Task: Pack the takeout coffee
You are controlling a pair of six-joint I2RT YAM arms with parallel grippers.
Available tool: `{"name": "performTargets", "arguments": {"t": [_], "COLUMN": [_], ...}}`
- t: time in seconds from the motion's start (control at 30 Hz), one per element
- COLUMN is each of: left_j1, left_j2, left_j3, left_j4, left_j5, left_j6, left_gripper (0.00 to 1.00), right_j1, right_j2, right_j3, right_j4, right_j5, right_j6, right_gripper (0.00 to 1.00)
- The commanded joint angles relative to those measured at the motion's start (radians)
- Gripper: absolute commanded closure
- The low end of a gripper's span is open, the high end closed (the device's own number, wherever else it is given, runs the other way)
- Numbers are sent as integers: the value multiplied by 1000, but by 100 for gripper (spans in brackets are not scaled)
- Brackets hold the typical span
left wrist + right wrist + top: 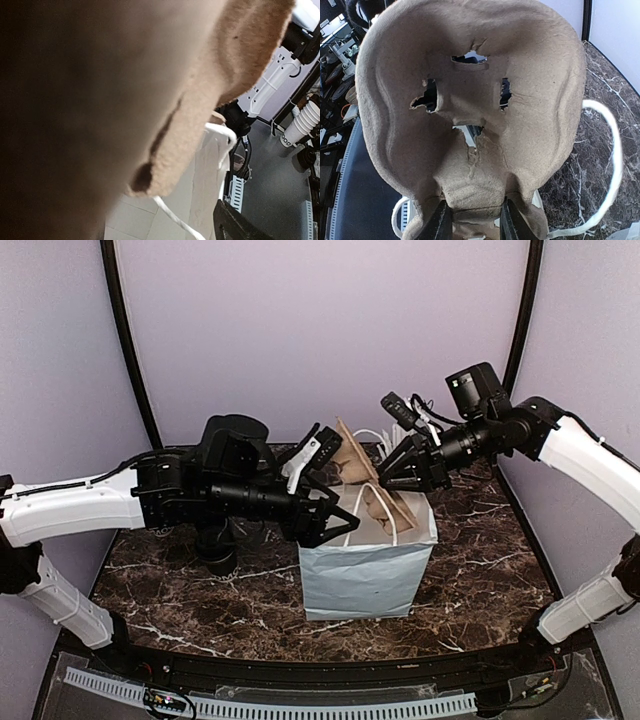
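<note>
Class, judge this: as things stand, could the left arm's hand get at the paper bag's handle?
Probably yes: the open left hand hovers right beside the handle, with nothing visibly between them.

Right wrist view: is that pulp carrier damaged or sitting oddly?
Yes. The pulp carrier in the right tool has ragged tears around its central slots, and it stands on edge, tilted, at the white bag mouth.

We see rough fibrous pulp tray (540, 100), matt paper bag (365, 575), glossy marble desk (480, 580), smooth plastic right end effector (474, 220)
</note>
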Motion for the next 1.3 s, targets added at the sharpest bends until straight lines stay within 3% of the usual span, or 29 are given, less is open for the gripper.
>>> {"name": "performTargets", "arguments": {"t": [0.0, 0.13, 0.47, 0.73, 1.03, 1.27], "left_j1": [-7, -14, -31, -45, -52, -67], "left_j2": [52, 82, 65, -35, 62, 91], "left_j3": [68, 95, 29, -88, -8, 35], "left_j4": [-14, -38, 103, 195, 143, 119], "left_j5": [-56, -66, 82, -38, -19, 27], "left_j6": [-2, 23, 26, 9, -2, 29], "left_gripper": [23, 23, 23, 21, 21, 30], "right_j1": [6, 4, -4, -17, -24, -29], "right_j2": [-19, -21, -24, -31, -31, -32], "right_j3": [-14, -11, -12, -12, -21, -23], "right_j4": [31, 31, 36, 38, 44, 49], "right_j5": [-8, -6, -12, -12, -8, 10], "right_j6": [4, 7, 15, 19, 20, 27], "right_gripper": [70, 70, 70, 71, 70, 71]}}
